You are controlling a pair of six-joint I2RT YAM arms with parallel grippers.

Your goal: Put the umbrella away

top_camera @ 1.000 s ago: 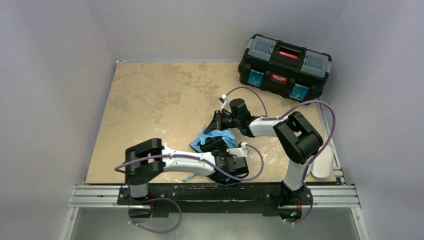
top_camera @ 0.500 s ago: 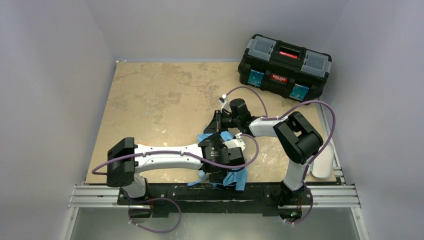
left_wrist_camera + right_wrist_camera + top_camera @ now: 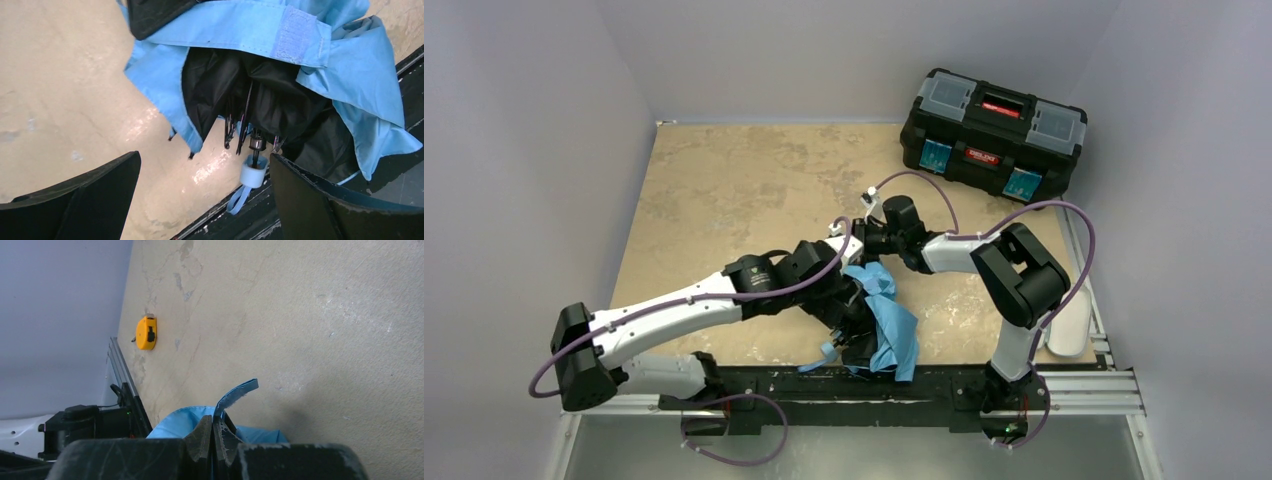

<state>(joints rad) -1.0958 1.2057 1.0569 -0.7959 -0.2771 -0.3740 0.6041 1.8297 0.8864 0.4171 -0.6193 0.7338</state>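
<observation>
The umbrella (image 3: 890, 326) lies half-folded near the table's front edge, light blue outside and black inside. In the left wrist view its canopy (image 3: 345, 75) fills the top, with thin ribs, a black shaft and the pale blue handle (image 3: 253, 173) with its strap (image 3: 238, 198) pointing toward the edge. My left gripper (image 3: 204, 160) is open, its fingers (image 3: 80, 202) on either side below the canopy and touching nothing; the handle sits just inside the right finger. My right gripper (image 3: 213, 424) is shut on the umbrella's blue closure tab (image 3: 236, 392) at the canopy's far end (image 3: 865, 243).
A black toolbox (image 3: 992, 133) stands shut at the back right. A small orange tape measure (image 3: 146, 332) lies on the table near its left rail. A pale oblong case (image 3: 1071, 326) rests on the table at its right edge. A black rail (image 3: 824, 385) runs along the front.
My left arm has risen and turned, its gripper opening wider. The umbrella's blue canopy now shows more toward the front edge. The right gripper has not moved.
</observation>
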